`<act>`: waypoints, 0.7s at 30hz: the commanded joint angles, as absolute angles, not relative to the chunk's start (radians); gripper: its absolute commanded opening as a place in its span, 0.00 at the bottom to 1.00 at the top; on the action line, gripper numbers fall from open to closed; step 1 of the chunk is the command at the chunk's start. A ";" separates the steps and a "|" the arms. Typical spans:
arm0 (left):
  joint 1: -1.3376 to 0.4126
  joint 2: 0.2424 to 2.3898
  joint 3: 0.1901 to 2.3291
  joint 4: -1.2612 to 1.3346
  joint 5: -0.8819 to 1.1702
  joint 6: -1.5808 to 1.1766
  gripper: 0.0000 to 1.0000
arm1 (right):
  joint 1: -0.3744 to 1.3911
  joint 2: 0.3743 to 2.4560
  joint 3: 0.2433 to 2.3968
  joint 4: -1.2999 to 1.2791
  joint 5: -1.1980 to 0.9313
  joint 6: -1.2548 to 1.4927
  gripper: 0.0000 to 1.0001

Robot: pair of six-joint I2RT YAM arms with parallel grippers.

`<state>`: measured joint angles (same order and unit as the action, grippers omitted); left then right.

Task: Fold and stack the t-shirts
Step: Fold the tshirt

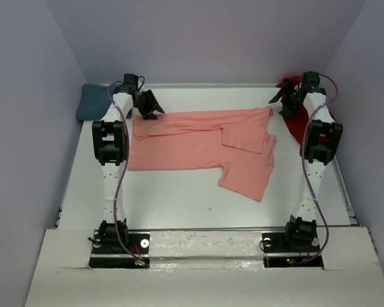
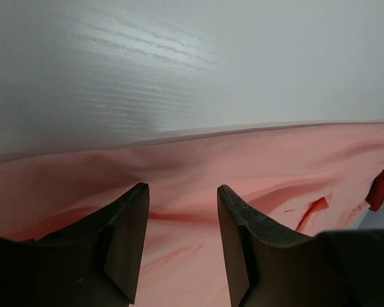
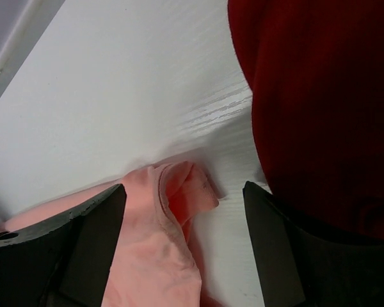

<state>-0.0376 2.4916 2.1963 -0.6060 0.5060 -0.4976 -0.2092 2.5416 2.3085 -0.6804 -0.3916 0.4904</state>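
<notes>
The salmon-pink t-shirt lies across the middle of the table, partly folded, with one sleeve flap sticking out toward the front right. My left gripper hovers over its back left corner; in the left wrist view the gripper is open, with pink cloth beneath it and nothing pinched. My right gripper is at the shirt's back right corner. In the right wrist view that gripper stands open, and the hemmed corner lies loose on the table between the fingers. The teal t-shirt lies folded and the dark red t-shirt lie bunched.
The teal shirt sits in the back left corner against the wall. The dark red one lies at the back right, close beside my right gripper. Grey walls close in the white table on three sides. Both arm bases stand at the near edge.
</notes>
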 commanded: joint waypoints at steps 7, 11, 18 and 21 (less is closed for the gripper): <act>-0.046 2.246 2.232 -0.581 0.540 -0.578 0.58 | -0.181 2.217 2.134 -0.707 -0.488 0.520 0.77; -0.098 2.177 2.148 -0.591 0.543 -0.589 0.58 | -0.118 2.126 1.993 -0.712 -0.540 0.535 0.77; -0.245 2.166 2.124 -0.682 0.502 -0.531 0.58 | 0.089 2.128 2.035 -0.891 -0.502 0.416 0.71; -0.294 2.184 2.126 -0.725 0.479 -0.488 0.58 | 0.156 2.154 2.046 -0.957 -0.413 0.333 0.71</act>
